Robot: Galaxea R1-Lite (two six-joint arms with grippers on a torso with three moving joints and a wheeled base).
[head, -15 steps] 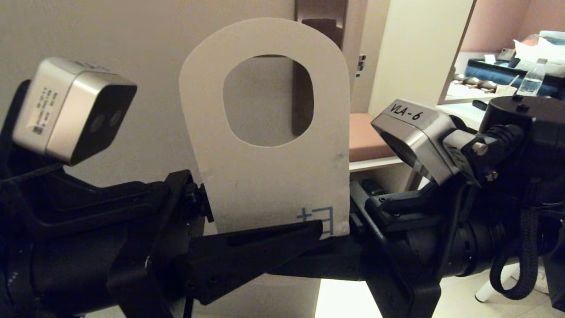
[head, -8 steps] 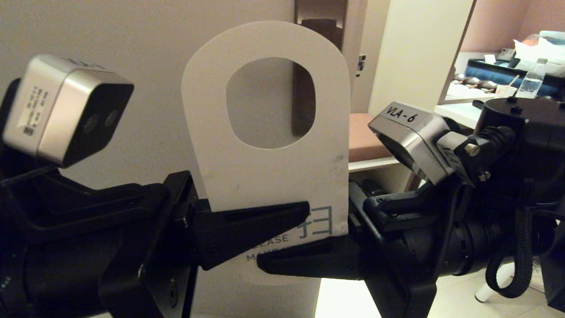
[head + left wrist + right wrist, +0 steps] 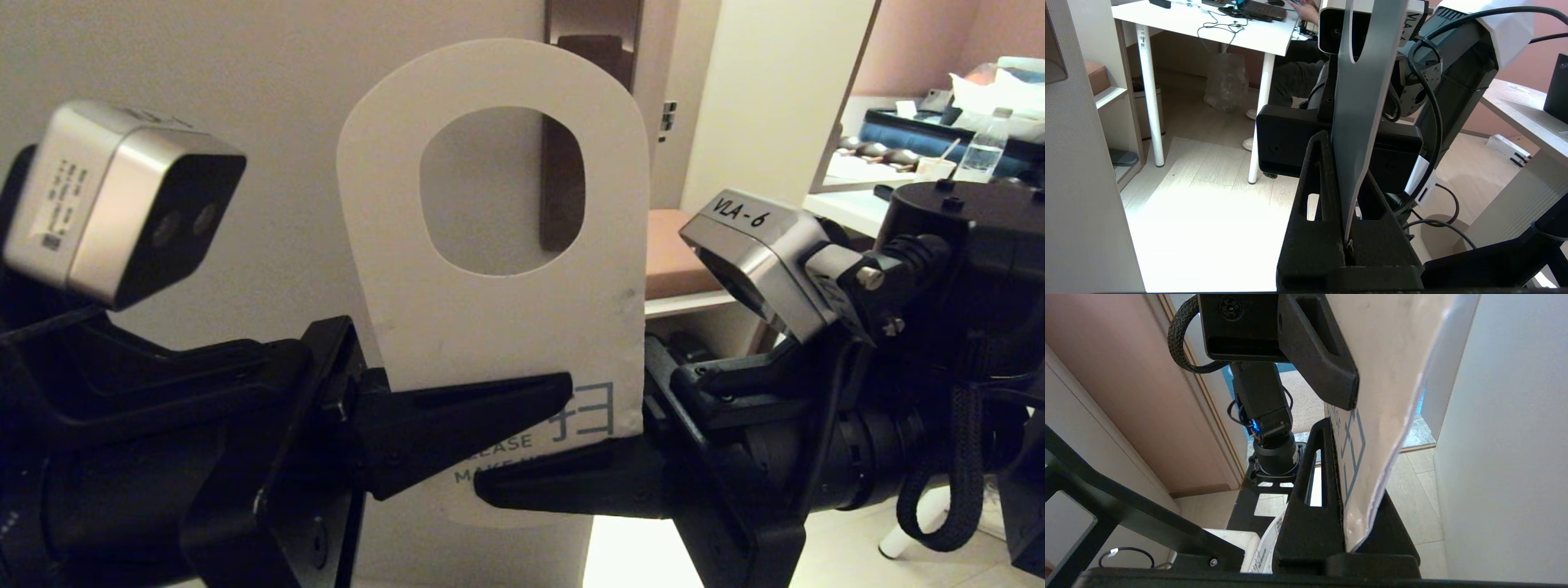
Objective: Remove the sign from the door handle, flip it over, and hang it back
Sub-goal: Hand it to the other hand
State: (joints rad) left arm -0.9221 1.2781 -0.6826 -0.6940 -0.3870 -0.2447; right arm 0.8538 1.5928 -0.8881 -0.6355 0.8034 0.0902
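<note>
The flat off-white card sign (image 3: 490,318) with its large round hole stands upright in front of the pale door, off the handle and held between the 2 arms. Its off-white face looks toward the head camera, with blue-grey lettering low down reading "PLEASE" and "MAKE U…" (the rest is covered) beside a large printed character.

The left gripper (image 3: 490,408), black and reaching in from the left, is clamped on the sign's lower part; in the left wrist view the card's edge (image 3: 1359,134) sits pinched in the slot between the 2 black fingers (image 3: 1316,196).

The right gripper (image 3: 555,486), reaching in from the right, grips the sign's bottom edge just below the left one. In the right wrist view the card (image 3: 1392,396) passes between its 2 fingers (image 3: 1314,498), which close on it, while the left gripper's finger presses the same face further along.

Behind the sign, through the hole and above its top edge, shows the tall dark bronze plate of the door handle (image 3: 596,33); the sign is near it but not hung on it.
</note>
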